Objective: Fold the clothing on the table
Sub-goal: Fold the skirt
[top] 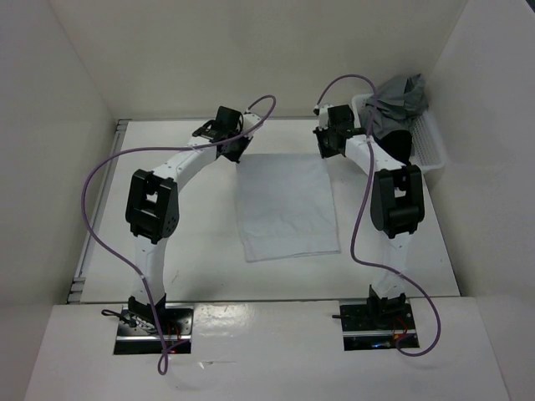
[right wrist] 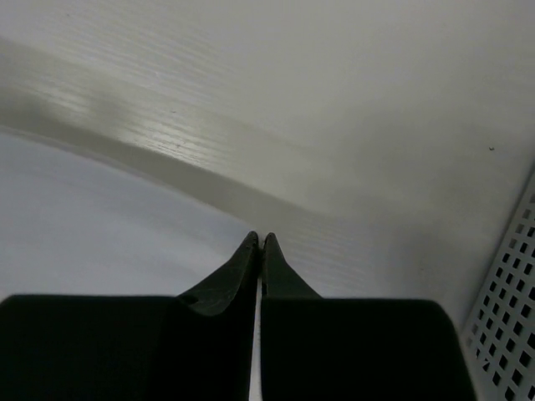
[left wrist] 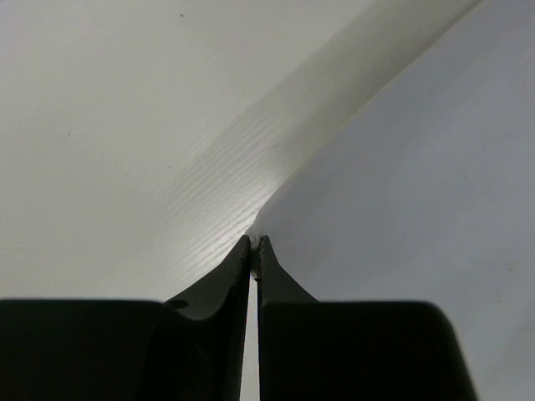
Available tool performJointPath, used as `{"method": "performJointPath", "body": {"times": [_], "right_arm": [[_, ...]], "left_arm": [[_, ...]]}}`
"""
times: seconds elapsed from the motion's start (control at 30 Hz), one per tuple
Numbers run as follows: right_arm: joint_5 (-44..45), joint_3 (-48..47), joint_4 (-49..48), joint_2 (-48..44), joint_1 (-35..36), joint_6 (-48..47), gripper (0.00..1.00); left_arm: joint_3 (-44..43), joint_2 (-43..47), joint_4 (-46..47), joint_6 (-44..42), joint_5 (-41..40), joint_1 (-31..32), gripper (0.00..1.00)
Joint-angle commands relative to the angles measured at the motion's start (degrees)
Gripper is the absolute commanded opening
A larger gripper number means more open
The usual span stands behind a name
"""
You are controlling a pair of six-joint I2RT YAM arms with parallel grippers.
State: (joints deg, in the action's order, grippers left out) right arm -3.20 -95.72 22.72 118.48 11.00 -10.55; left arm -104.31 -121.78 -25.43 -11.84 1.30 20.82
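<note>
subject: the clothing (top: 288,209), a plain white garment, hangs with its far edge lifted in the centre of the top view. it rests partly on the table (top: 192,251), with faint wrinkles and its long sides running up and down the frame.

left gripper (left wrist: 255,244): positioned at the upper left corner of the garment. the jaws are pressed almost together, and a sliver of white fabric shows between the tips. judged to be a pinch on that corner, raised above the tabletop.

right gripper (right wrist: 258,240): positioned at the upper right corner of the garment, jaws fully together. the cloth edge runs down to the tips from the upper left of its wrist view. whether any fabric is caught between them cannot be told.

reason for placement: the two far corners are taken as a pair, probably so that the far edge can be lifted level and brought towards the near edge in one fold.

other items: a white mesh basket (top: 430,150) at the upper right of the top view holds a grey garment (top: 397,104), apart from the work.
</note>
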Motion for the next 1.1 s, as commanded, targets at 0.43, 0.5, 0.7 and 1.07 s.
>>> {"method": "performJointPath", "body": {"times": [0.43, 0.5, 0.7, 1.07], "right_arm": [[7.68, 3.70, -7.16, -10.89, -1.24, 3.43, 0.00], [6.20, 5.09, -7.16, -12.56, -1.25, 2.73, 0.00], [3.03, 7.82, -2.78, -17.13, -1.25, -0.70, 0.00], [-2.76, 13.72, 9.52, -26.62, -1.78, -7.64, 0.00]], "left_arm": [[-3.36, 4.88, 0.73, -0.73, -4.90, -0.34, 0.06], [-2.66, 6.10, 0.73, -0.73, -5.43, -0.34, 0.06], [1.91, 11.03, 1.26, -0.73, -2.54, -0.34, 0.06], [16.85, 22.45, -1.37, -3.72, 4.85, 0.71, 0.06]]}}
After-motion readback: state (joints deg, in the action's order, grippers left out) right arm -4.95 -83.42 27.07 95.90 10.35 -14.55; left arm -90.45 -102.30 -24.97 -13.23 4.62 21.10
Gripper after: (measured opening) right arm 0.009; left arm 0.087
